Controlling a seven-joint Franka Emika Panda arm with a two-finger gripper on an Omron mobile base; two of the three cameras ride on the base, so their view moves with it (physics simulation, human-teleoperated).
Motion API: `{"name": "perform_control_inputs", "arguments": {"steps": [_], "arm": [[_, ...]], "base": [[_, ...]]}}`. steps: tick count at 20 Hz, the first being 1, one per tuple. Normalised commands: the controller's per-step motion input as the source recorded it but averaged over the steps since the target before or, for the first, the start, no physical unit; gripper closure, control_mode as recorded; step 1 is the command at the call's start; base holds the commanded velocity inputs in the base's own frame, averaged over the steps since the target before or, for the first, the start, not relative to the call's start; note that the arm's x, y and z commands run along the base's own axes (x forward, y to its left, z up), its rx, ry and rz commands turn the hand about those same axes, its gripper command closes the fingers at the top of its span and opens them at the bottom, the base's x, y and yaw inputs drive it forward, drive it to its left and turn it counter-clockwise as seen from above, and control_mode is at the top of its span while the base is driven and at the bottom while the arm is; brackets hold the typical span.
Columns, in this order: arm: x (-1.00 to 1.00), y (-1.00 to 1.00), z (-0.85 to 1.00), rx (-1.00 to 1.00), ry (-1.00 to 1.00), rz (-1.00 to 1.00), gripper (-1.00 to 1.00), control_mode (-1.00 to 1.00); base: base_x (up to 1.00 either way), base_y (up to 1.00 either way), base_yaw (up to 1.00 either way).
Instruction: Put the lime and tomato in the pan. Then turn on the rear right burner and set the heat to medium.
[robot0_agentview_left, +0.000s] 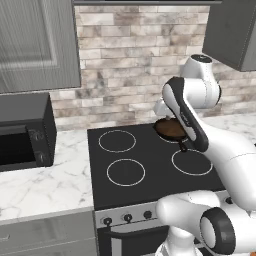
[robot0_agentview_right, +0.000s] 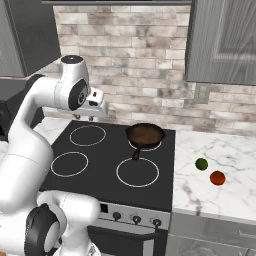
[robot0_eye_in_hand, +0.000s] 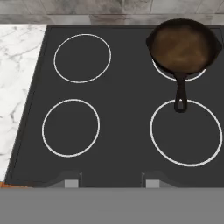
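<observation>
Nearest the hand camera, two dark fingertips (robot0_eye_in_hand: 70, 180) rise at six o'clock of the hand view, over the front edge of the black glass cooktop (robot0_eye_in_hand: 127, 87). The gripper (robot0_eye_in_hand: 107, 181) is above the stove and carries nothing; its jaws are open wide, with only cooktop glass seen between the tips.

From the hand view, four white rings mark the glass. The pan (robot0_eye_in_hand: 183, 46) sits at one o'clock on the rear right burner (robot0_eye_in_hand: 199, 75), covering most of its ring, and its short black handle points toward six o'clock, its end just over the rim of the front right ring (robot0_eye_in_hand: 187, 132). The pan is empty. Two more rings lie at ten and eight o'clock.

In the right base view, the pan (robot0_agentview_right: 145, 135) stands at the back right of the stove, and on the marble counter (robot0_agentview_right: 225, 150) at three o'clock lie the lime (robot0_agentview_right: 201, 163) and the tomato (robot0_agentview_right: 217, 177), close beside each other but apart, the tomato nearer the front edge. Both are well apart from the pan.

Three knobs (robot0_agentview_right: 136, 219) line the stove front
</observation>
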Motion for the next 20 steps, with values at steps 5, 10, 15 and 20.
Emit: {"name": "perform_control_inputs", "arguments": {"steps": [5, 10, 15, 20], "arm": [[0.00, 0.00, -0.02, 0.00, 0.00, 0.01, -1.00, -1.00], [-0.07, -0.39, -0.39, -0.02, 0.00, 0.03, -1.00, -1.00], [-0.14, -0.74, -0.37, -0.05, 0.00, 0.01, -1.00, -1.00], [-0.07, -0.83, -0.30, -0.02, 0.00, 0.00, -1.00, -1.00]], "base": [[0.00, 0.00, 0.00], [0.00, 0.00, 0.00], [0.00, 0.00, 0.00], [0.00, 0.00, 0.00]]}}
